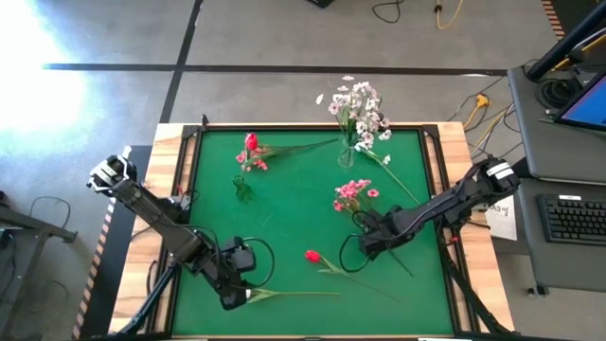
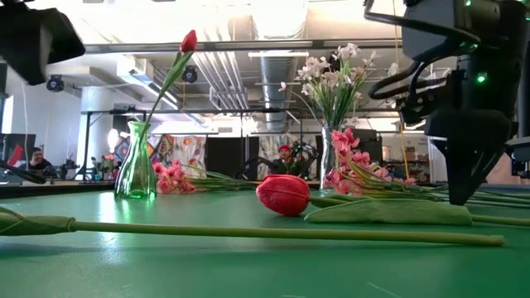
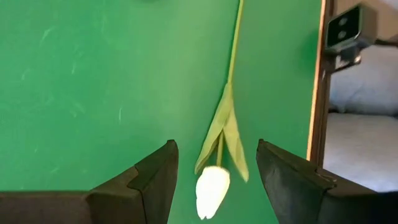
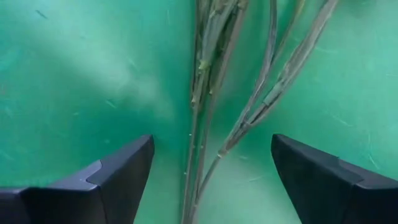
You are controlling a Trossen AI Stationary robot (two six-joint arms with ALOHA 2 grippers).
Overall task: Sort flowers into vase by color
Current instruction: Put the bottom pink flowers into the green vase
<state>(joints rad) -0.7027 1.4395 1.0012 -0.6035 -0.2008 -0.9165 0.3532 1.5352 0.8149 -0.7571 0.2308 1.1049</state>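
Note:
A white-bud flower lies on the green table near its front edge, stem pointing toward the right. My left gripper is open above it, one finger on either side of the bud and leaves. A pink flower bunch lies at centre right. My right gripper is open over its stems, a finger on either side. A red tulip lies flat between the grippers. One glass vase holds a red tulip. Another vase holds white sprays.
More pink blossoms lie beside the left vase, a long stem running toward the right vase. A wooden rim borders the green mat. A desk with a keyboard stands off the table's right side. People show in the room beyond.

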